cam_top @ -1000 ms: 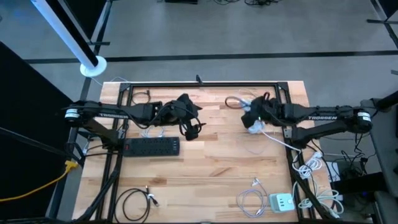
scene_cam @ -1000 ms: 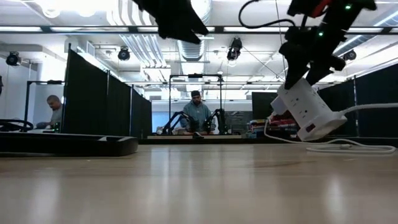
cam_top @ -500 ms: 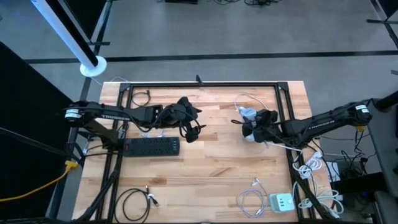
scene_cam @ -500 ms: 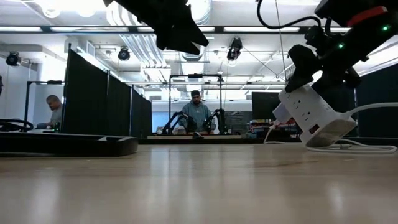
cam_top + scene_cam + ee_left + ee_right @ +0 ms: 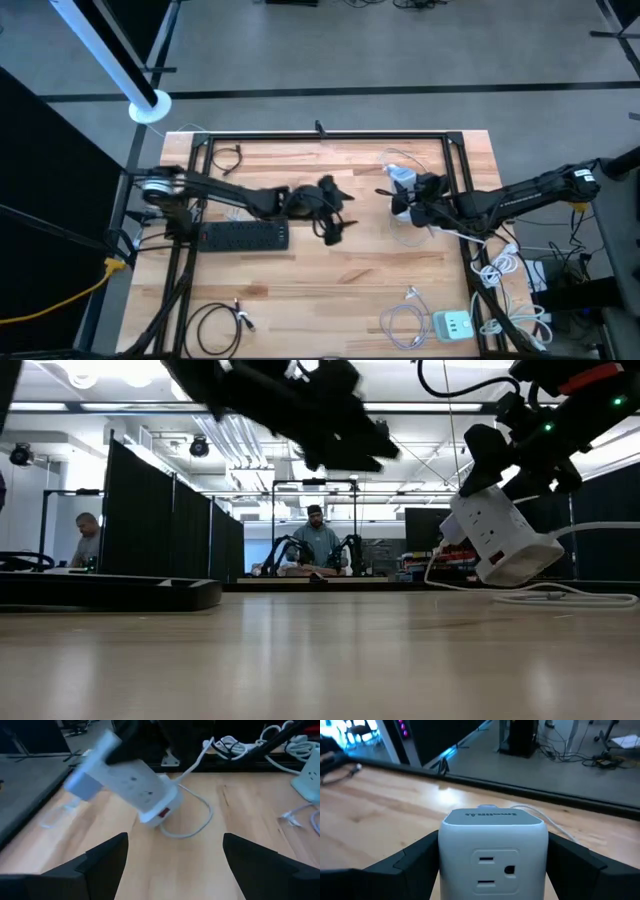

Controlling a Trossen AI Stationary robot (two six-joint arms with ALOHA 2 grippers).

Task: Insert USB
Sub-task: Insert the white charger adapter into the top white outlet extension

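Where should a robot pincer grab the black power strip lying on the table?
Probably across the black power strip, near its middle, coming straight down from above. It lies flat, long and narrow, so its two long sides suit a pinch, though frame bars crowd its left end.

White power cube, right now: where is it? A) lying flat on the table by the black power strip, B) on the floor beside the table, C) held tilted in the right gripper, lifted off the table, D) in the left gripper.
C: the right gripper clamps the white power cube, which hangs tilted above the table in the low view, while the left gripper is open and empty.
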